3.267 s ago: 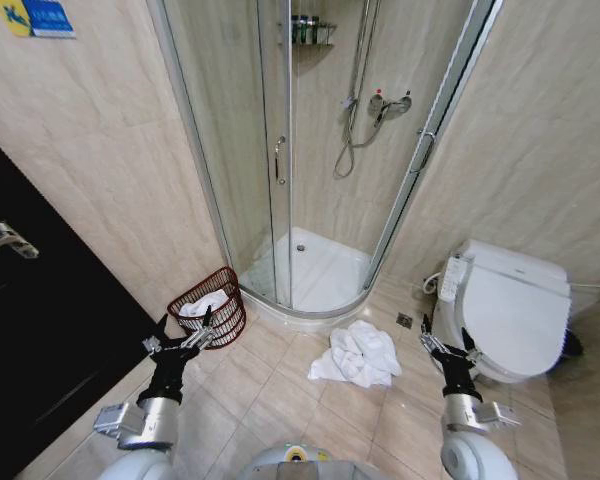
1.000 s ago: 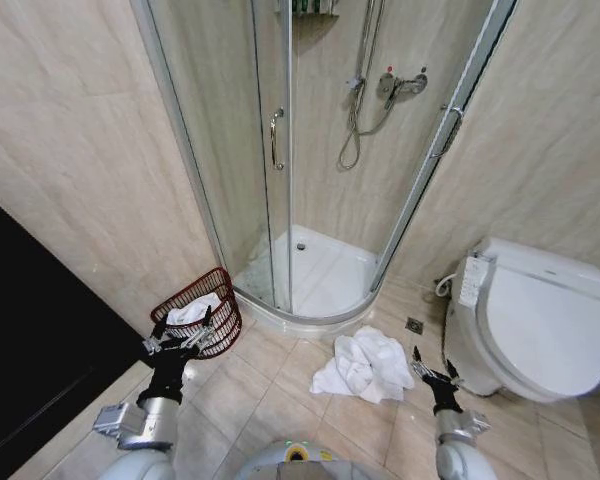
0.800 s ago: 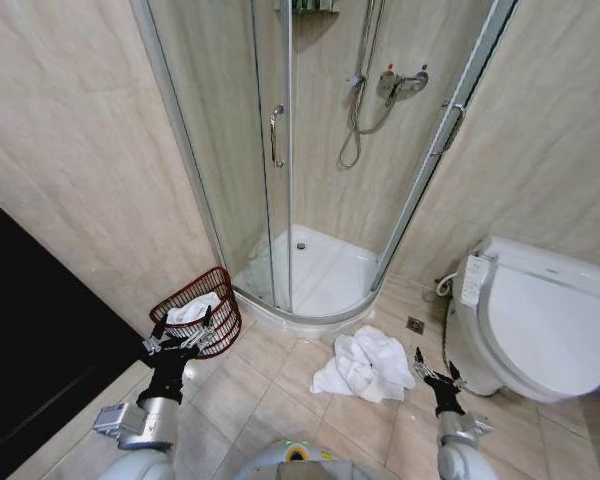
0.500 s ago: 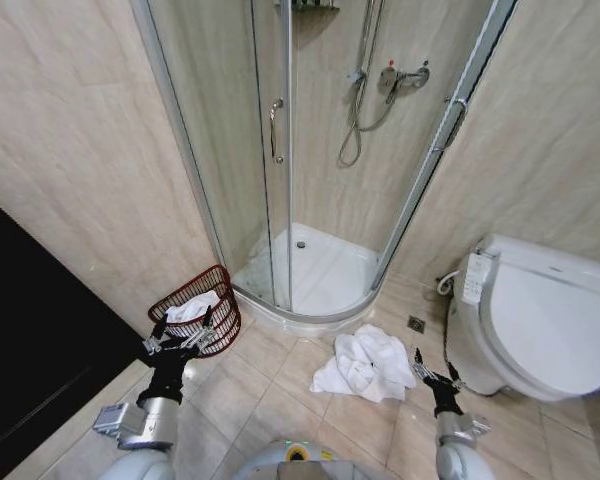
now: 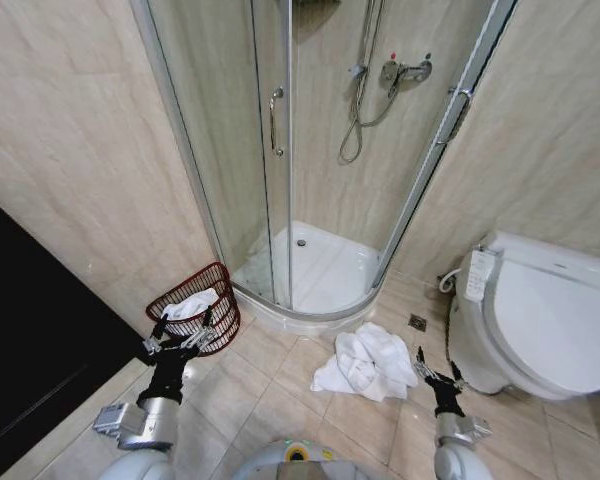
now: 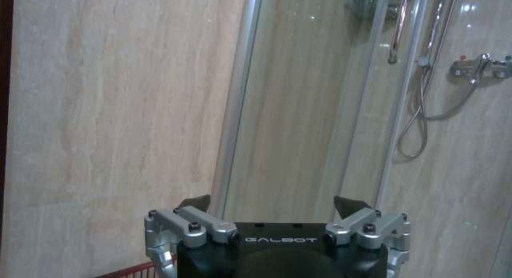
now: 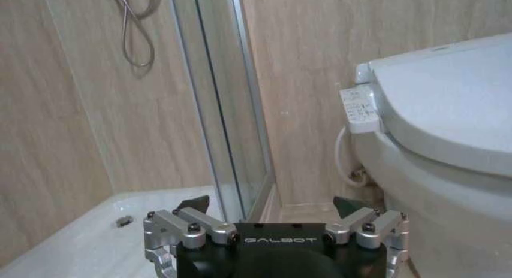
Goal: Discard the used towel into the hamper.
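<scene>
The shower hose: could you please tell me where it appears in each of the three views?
Head view: the shower hose loops down the shower's back wall, upper centre, below the mixer.
Left wrist view: the shower hose hangs to the right of the glass door, under the mixer.
Right wrist view: the shower hose loop hangs on the wall to the left of the glass.
Shared landmark: the metal shower frame.
</scene>
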